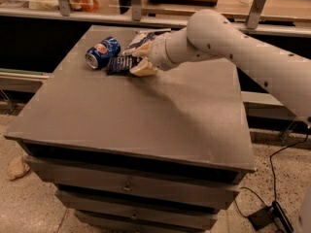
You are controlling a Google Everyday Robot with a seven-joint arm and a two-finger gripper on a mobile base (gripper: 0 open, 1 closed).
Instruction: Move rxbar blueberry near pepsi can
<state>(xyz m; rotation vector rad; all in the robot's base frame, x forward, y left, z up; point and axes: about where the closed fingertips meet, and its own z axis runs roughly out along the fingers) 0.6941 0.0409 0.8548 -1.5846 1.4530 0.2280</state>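
Observation:
The pepsi can (102, 52) lies on its side at the far left of the grey table (146, 125), silver end toward the front left. The rxbar blueberry (119, 65), a flat dark navy bar, lies just right of the can, low at the table top. My gripper (138, 58) reaches in from the right, with its pale fingers (144, 70) closed on the bar's right end. The bar's left end is right up against the can.
A blue-and-white chip bag (148, 34) lies behind the gripper at the table's far edge. My white arm (233, 42) crosses the far right of the table. Drawers front the table below, and a cable and box (265, 217) lie on the floor at right.

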